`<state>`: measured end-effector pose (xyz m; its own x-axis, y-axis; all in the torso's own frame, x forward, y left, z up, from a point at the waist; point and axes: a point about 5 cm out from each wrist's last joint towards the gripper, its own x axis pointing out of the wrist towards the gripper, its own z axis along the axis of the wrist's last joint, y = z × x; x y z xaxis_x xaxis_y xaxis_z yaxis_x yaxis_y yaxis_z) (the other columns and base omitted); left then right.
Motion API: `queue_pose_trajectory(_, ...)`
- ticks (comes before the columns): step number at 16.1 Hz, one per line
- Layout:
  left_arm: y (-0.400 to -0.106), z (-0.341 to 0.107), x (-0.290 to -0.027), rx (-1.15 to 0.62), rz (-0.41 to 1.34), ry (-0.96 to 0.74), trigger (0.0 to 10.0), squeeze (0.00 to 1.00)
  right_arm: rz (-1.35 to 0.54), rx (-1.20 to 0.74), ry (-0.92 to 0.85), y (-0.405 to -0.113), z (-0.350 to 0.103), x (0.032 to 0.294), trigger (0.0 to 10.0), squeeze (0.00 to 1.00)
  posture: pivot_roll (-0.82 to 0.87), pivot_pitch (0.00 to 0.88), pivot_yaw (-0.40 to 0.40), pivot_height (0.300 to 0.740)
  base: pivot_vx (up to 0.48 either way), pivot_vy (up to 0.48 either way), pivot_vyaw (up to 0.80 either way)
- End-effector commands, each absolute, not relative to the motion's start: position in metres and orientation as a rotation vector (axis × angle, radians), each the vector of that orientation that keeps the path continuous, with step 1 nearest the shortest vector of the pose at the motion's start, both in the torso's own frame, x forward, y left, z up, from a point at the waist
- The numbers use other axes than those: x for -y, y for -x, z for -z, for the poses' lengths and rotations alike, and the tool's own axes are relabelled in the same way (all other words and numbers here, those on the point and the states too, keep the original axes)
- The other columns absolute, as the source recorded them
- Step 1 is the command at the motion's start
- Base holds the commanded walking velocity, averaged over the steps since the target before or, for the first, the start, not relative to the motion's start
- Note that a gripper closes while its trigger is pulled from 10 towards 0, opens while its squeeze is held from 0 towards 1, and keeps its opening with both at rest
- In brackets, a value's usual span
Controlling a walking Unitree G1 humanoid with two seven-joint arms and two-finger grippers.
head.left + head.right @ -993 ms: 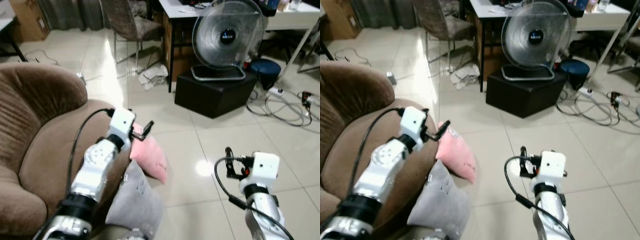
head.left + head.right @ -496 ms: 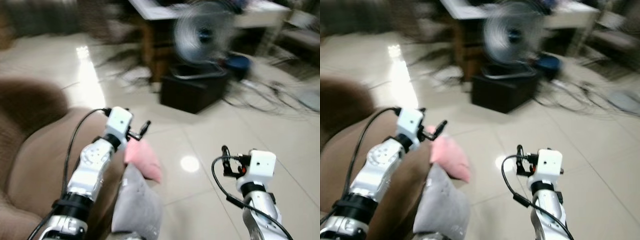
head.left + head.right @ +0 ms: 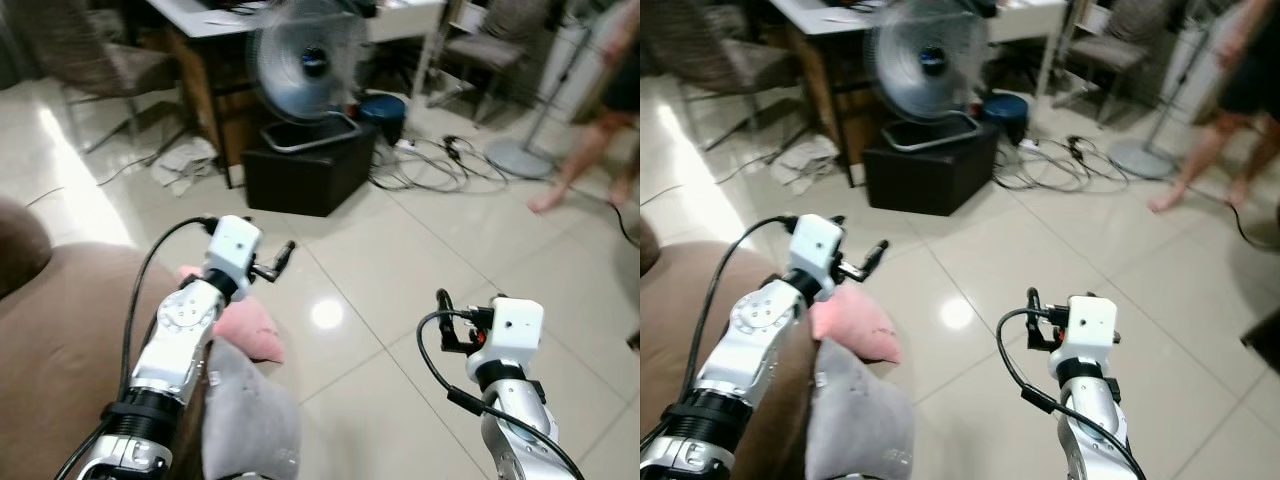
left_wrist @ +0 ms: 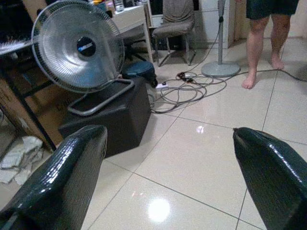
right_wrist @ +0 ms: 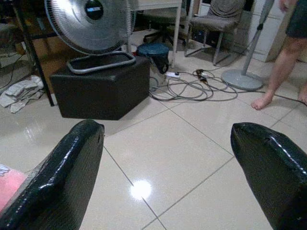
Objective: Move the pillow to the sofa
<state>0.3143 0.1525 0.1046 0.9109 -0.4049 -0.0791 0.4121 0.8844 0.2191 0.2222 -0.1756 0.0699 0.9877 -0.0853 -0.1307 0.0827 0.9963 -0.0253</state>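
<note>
The pink pillow (image 3: 245, 326) lies against the front edge of the brown sofa (image 3: 60, 330), partly on the tiled floor (image 3: 400, 260) and touching a grey cushion (image 3: 245, 420) that sits just nearer the robot. The left end effector (image 3: 280, 257) hangs high above the pink pillow, at the sofa's edge; its two black fingers (image 4: 62, 177) stand wide apart with nothing between them, as the left wrist view shows. The right end effector (image 3: 445, 318) is held over bare floor, well apart from the pillow on the side away from the sofa; its fingers (image 5: 57, 177) are likewise spread wide and hold nothing, and a corner of the pink pillow shows at the edge of the right wrist view. Farther from the sofa, past the pillow, a round fan (image 3: 303, 62) stands on a black box (image 3: 305, 165), just beside a desk (image 3: 210, 30) with crumpled cloth (image 3: 185, 160) on the floor at its foot. Tangled cables (image 3: 430, 165) lie beyond the box, near a round stand base (image 3: 515, 157). A person's bare legs (image 3: 575, 160) stand near that base.
</note>
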Motion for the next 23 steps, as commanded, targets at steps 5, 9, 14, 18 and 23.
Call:
queue_pose_trajectory(5, -0.305, -0.102, -0.144, -0.017, 0.426, -0.275, 10.0, 0.00, -0.097, -0.209, 0.093, -0.218, -0.060, 0.168, 10.0, 0.00, 0.05, 0.029, -0.008, 0.740, 0.000, 0.000, 0.48)
queue_pose_trajectory(9, -0.305, -0.104, -0.144, -0.013, 0.414, -0.261, 10.0, 0.00, -0.182, -0.222, 0.097, -0.217, -0.058, 0.162, 10.0, 0.00, 0.06, 0.025, -0.009, 0.740, 0.253, -0.207, 0.80)
queue_pose_trajectory(14, -0.302, -0.103, -0.136, -0.016, 0.477, -0.199, 10.0, 0.00, -0.121, -0.228, 0.099, -0.214, -0.055, 0.167, 10.0, 0.00, 0.05, 0.020, 0.000, 0.740, 0.190, -0.105, 0.32)
queue_pose_trajectory(18, -0.306, -0.103, -0.135, -0.025, 0.470, -0.195, 10.0, 0.00, -0.017, -0.215, 0.091, -0.210, -0.055, 0.176, 10.0, 0.00, 0.05, 0.020, 0.007, 0.740, 0.000, 0.000, 0.00)
queue_pose_trajectory(23, -0.309, -0.102, -0.138, -0.033, 0.438, -0.187, 10.0, 0.00, -0.031, -0.201, 0.094, -0.213, -0.058, 0.175, 10.0, 0.00, 0.04, 0.019, 0.002, 0.702, 0.000, 0.000, 0.00)
